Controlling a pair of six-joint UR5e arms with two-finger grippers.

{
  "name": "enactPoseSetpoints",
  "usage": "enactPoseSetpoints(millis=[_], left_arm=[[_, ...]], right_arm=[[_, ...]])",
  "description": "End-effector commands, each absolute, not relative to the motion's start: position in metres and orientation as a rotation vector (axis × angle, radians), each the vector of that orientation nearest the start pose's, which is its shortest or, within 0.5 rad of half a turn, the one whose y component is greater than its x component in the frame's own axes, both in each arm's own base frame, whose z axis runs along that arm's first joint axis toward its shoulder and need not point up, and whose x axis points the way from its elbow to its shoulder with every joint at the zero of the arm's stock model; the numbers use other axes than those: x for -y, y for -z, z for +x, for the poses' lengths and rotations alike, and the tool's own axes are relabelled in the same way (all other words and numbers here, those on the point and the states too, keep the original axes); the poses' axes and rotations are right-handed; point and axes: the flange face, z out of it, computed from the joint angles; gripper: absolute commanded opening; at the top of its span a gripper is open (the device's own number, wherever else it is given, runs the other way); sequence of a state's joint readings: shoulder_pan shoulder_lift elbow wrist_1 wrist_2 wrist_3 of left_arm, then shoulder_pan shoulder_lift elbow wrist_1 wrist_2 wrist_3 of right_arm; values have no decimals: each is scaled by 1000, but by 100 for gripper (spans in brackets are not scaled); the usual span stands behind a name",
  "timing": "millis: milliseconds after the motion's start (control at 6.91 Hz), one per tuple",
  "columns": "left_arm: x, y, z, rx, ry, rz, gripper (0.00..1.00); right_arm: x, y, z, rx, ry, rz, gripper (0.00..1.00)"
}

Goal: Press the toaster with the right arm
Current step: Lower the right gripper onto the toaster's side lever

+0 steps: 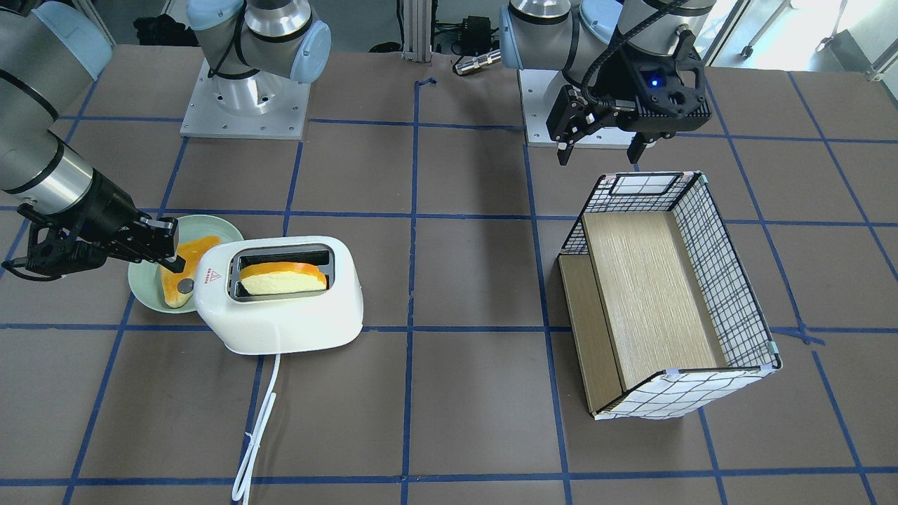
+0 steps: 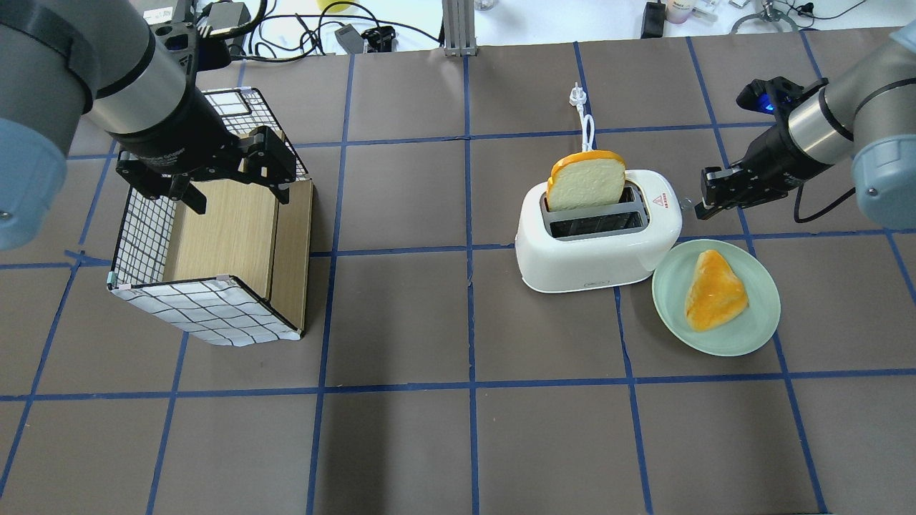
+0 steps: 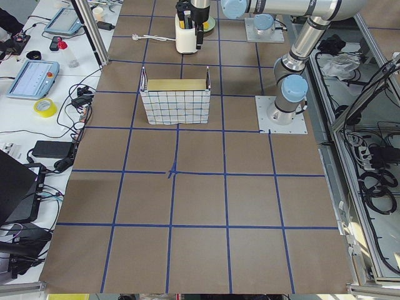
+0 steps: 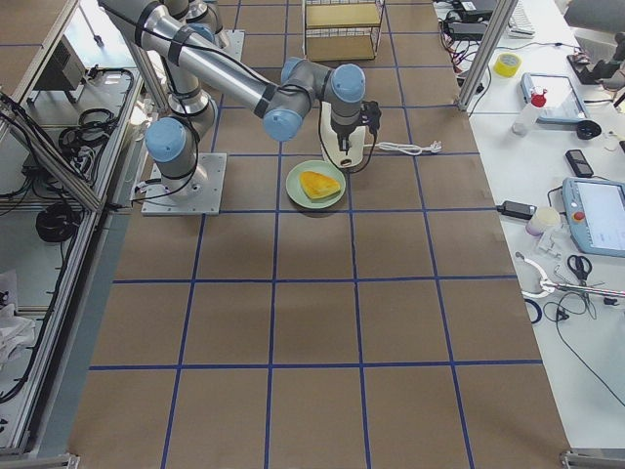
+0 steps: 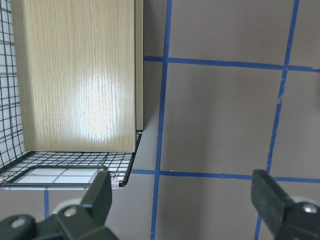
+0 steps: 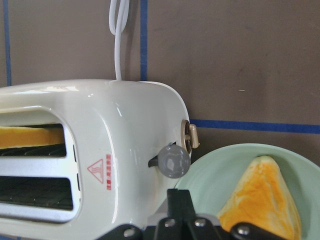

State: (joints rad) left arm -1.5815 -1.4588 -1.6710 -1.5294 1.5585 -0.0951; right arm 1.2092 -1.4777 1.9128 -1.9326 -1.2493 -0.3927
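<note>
The white toaster stands on the brown table, with a slice of bread upright in one slot and rising above it in the overhead view. My right gripper is shut and empty. Its tip is close to the toaster's end by the pale green plate. In the right wrist view the gripper sits just below the round grey knob on the toaster; I cannot tell if it touches. My left gripper is open and empty above the basket.
The plate holds a toasted slice and touches the toaster's end. The toaster's white cord runs away across the table. The wire basket with wooden boards lies on the robot's left side, under the left gripper.
</note>
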Motion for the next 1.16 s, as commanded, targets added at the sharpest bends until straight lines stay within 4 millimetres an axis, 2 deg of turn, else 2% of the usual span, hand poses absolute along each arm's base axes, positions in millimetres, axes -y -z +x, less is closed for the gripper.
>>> enactPoseSetpoints(millis=[0,1013], left_arm=[[448,-495,-139,-3153,81,-133,100],[448,-496,-139,-3153,84,-133,100]], right_arm=[[518,-313,-18,-2796,75,-24,0],[527,-289,-21,-2791,59,-25,0]])
